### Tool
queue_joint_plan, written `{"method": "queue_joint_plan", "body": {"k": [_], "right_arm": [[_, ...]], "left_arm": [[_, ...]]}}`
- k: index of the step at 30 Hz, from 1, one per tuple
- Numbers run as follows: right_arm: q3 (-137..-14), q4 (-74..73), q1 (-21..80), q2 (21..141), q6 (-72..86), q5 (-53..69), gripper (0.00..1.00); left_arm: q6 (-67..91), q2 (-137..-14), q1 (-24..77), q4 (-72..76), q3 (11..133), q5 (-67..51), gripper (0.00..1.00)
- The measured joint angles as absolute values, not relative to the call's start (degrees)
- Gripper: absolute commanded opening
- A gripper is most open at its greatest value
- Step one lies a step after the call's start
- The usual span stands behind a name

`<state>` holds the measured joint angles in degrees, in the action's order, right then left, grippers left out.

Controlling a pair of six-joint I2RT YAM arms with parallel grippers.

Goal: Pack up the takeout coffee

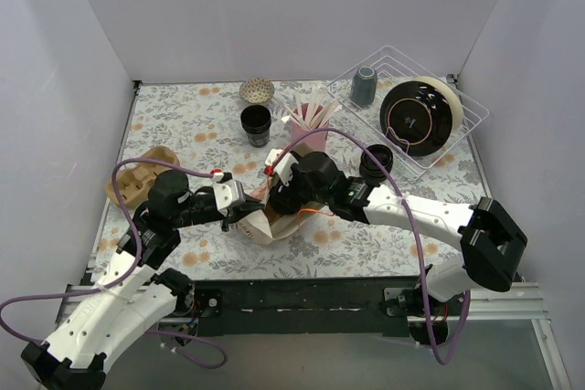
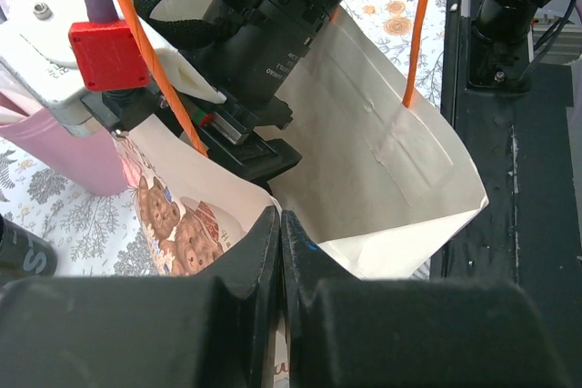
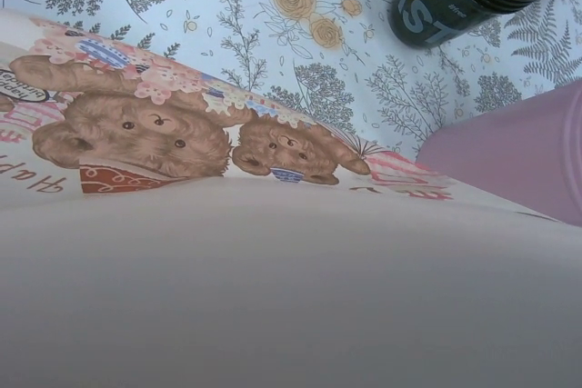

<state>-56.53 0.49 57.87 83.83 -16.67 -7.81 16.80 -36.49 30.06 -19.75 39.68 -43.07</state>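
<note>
Bag (image 2: 391, 152) gaping mid-worktop (image 1: 183, 125), left claw (image 2: 280, 224) pinching its rim, right claw (image 1: 283, 194) at bag mouth, spread unclear, lidded coffee (image 1: 376, 162) clear at 2 o'clock.

Your top cam sits high at the near edge, looking down over the whole tabletop (image 1: 183, 125). Left wrist cam is right up on the bag (image 2: 382, 152) rim, peering inside. Right wrist cam's jammed close against that same bag's bear print, tabletop beyond.

Left arm (image 1: 174, 203) and right arm (image 1: 430, 216) meet at the paper bag (image 1: 271, 226), takeout coffee (image 1: 376, 161) just beyond the right.
</note>
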Motion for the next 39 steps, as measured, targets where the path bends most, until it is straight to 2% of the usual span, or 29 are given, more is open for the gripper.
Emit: {"method": "queue_joint_plan", "body": {"k": [1, 4, 13, 20, 29, 33, 37, 39], "right_arm": [[-56.7, 0.5, 57.9, 84.1, -16.7, -7.3, 0.65], [-56.8, 0.4, 57.8, 84.4, -16.7, -5.8, 0.63], [-56.4, -0.5, 57.8, 84.4, -15.7, -4.1, 0.69], [-57.0, -2.8, 57.8, 85.0, -14.8, -2.8, 0.6], [-58.3, -3.3, 57.7, 86.2, -13.5, -2.4, 0.33], [-58.6, -3.5, 57.7, 86.4, -13.1, -2.4, 0.13], [-58.8, -3.8, 57.7, 86.4, -13.1, -2.3, 0.02], [-58.8, -3.9, 57.7, 86.4, -13.0, -2.3, 0.01]], "left_arm": [[16.8, -36.4, 30.1, -19.9, 39.7, -42.9, 0.0], [16.9, -35.9, 30.1, -20.2, 39.4, -42.5, 0.0], [19.8, -34.3, 30.2, -20.1, 39.0, -36.4, 0.0], [21.3, -34.0, 30.2, -20.1, 39.0, -34.6, 0.0], [21.9, -33.4, 30.2, -20.5, 39.0, -33.2, 0.0], [21.8, -32.8, 30.2, -21.0, 38.9, -32.7, 0.0], [21.6, -32.5, 30.2, -21.3, 38.9, -32.3, 0.0], [21.3, -32.5, 30.2, -21.4, 38.9, -32.2, 0.0]]}}
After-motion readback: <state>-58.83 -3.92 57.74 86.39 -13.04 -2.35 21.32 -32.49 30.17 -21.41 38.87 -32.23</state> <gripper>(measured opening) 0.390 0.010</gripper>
